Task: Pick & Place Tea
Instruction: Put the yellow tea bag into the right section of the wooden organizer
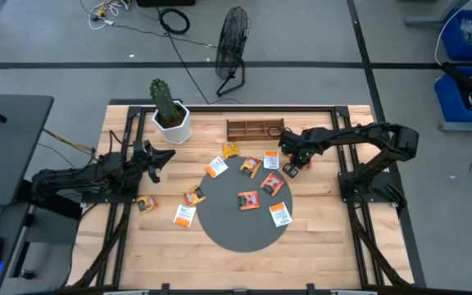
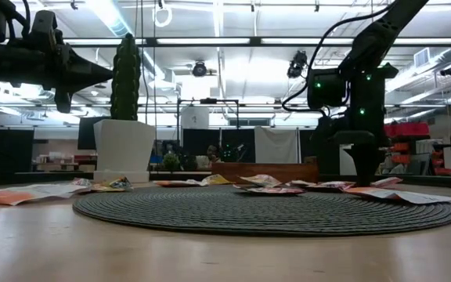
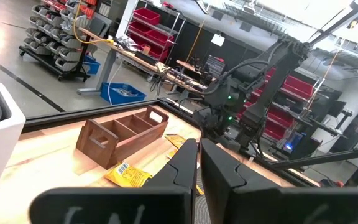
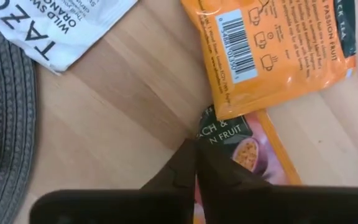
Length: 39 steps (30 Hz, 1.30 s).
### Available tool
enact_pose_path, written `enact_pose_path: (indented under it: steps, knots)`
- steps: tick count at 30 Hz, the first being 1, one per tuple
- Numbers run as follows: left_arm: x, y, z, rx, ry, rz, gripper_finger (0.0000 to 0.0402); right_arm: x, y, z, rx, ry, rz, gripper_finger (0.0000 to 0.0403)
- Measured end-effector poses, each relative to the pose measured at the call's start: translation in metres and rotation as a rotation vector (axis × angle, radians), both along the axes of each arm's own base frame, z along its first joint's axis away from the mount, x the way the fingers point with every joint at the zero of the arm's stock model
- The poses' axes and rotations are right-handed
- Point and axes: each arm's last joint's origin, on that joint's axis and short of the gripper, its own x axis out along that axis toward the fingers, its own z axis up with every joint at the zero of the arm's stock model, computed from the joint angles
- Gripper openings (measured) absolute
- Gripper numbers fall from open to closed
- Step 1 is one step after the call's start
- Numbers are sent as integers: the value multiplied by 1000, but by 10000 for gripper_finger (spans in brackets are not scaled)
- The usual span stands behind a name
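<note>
Orange sachets of tea (image 1: 248, 199) lie scattered over your dark round mat (image 1: 236, 229) and the wooden table (image 1: 334, 246) around it. Your right gripper (image 4: 194, 146) is down just off the mat's edge, near the brown wooden tray (image 1: 254, 129), fingers clenched together on the corner of a peach-coloured sachet (image 4: 253, 155) that lies tucked under an orange one (image 4: 272, 50). Your left gripper (image 3: 197, 152) hangs clenched and empty near the potted cactus (image 1: 169, 111).
</note>
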Motion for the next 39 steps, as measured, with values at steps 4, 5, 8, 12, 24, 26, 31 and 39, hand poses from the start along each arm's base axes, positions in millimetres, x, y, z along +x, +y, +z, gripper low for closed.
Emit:
enact_pose_path:
  steps: [4,5,8,12,24,26,31,39]
  knots:
    - [0,0,1,-18,-25,-19,23,0,7,13,28,-38,-5,3]
    - [0,-1,2,-26,-36,-31,23,1,9,21,26,-66,0,3]
    - [0,-2,7,-41,-97,-76,23,4,16,47,13,-170,30,2]
    - [0,-4,12,-38,-145,-137,23,4,24,88,8,-352,69,1]
    - [0,-4,34,-19,-181,-148,23,24,37,193,66,-1096,301,0]
    - [3,-4,40,1,-153,-146,26,27,36,202,56,-1181,312,0]
    - [18,-3,60,45,-59,-140,61,30,35,207,43,-1235,313,0]
    - [56,0,112,93,22,-137,142,32,35,213,34,-1299,336,0]
